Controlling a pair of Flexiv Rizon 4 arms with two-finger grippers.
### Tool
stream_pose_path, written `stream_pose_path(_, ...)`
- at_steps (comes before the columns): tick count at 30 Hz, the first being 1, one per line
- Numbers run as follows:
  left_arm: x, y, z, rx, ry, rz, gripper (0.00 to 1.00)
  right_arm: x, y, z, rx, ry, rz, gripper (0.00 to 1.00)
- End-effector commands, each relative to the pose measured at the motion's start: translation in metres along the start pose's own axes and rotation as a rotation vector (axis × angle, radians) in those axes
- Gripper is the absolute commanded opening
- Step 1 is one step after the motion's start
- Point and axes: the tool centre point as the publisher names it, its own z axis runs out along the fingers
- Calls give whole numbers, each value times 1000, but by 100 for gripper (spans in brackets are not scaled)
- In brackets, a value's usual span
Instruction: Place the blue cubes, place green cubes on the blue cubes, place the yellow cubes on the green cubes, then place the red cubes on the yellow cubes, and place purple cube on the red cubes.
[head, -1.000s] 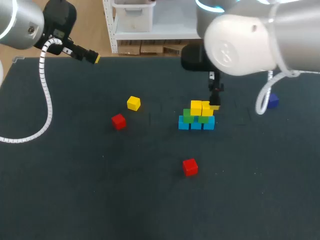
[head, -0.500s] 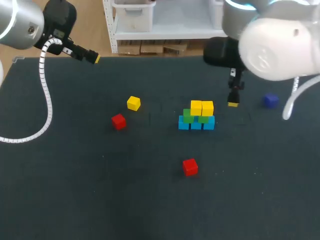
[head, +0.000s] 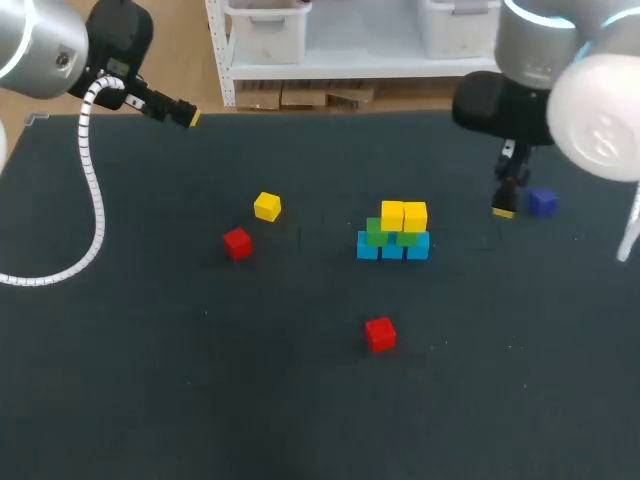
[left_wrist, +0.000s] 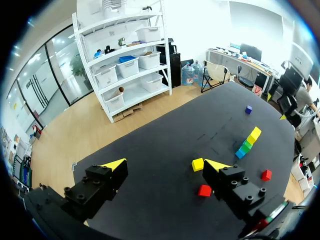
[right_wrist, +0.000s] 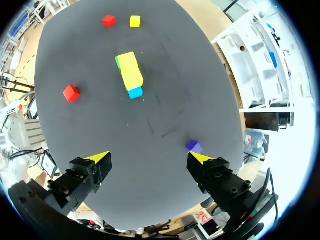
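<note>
A stack stands mid-table: blue cubes (head: 392, 248) at the bottom, green cubes (head: 377, 232) on them, two yellow cubes (head: 403, 215) on top. The stack (right_wrist: 130, 75) lies to the left of my right gripper. A loose yellow cube (head: 267, 206) and a red cube (head: 237, 242) lie to its left, and another red cube (head: 380, 333) lies nearer the front. The purple cube (head: 542, 202) sits at the right. My right gripper (head: 505, 205) hangs just left of it, open and empty (right_wrist: 149, 157), the purple cube (right_wrist: 194, 146) close by one finger. My left gripper (head: 185, 115) stays at the far left, open and empty (left_wrist: 165, 164).
Dark table (head: 150, 380) with wide bare areas at the front and left. In the left wrist view the loose yellow cube (left_wrist: 198, 164) and red cube (left_wrist: 204, 190) show near one finger, the stack (left_wrist: 248, 142) farther off.
My right arm has moved right, away from the stack and over toward the purple cube, its gripper staying open. The left arm and all cubes have kept still.
</note>
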Motion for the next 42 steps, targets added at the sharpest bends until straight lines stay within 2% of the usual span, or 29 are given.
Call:
stream_pose_path(1,1,1,0,4,-4,2,100,15,6,0,25,-31,18,100)
stream_pose_path(15,1,1,0,4,-4,2,100,42,20,4,7,-30,70,100)
stream_pose_path(39,1,1,0,4,-4,2,100,43,20,4,-11,-24,54,100)
stream_pose_path(42,1,1,0,4,-4,2,100,40,4,11,-4,-88,133,100)
